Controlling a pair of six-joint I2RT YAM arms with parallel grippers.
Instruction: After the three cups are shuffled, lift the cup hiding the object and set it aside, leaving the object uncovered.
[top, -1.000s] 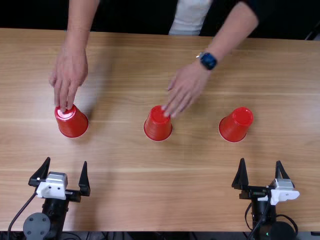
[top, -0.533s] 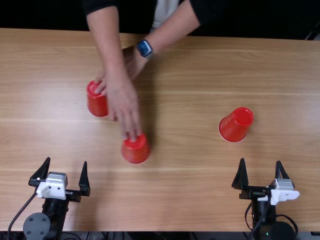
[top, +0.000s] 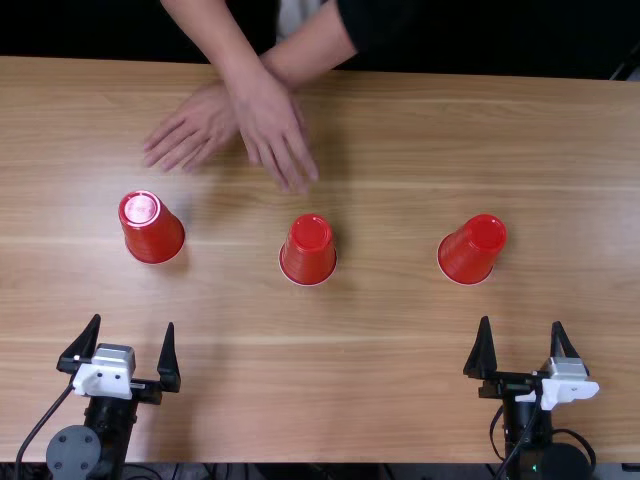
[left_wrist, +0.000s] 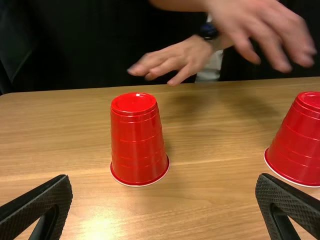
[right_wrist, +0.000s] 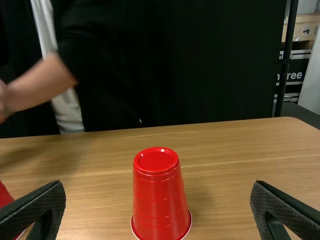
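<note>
So we counted three upside-down red plastic cups (top: 152, 228) (top: 308, 250) (top: 472, 249), a person's two hands (top: 190, 128) (top: 275, 130), plus left gripper (top: 128, 345) and right gripper (top: 520, 345), both gaping, empty.

My left hand (top: 131, 326) sits low, just ahead of its base, its two fingers (left_wrist: 37, 207) spread wide, pointing forward and holding nothing. My right hand (top: 520, 325) mirrors it on its own side, fingers (right_wrist: 285, 210) equally apart and empty. Both arms are folded back.
</note>
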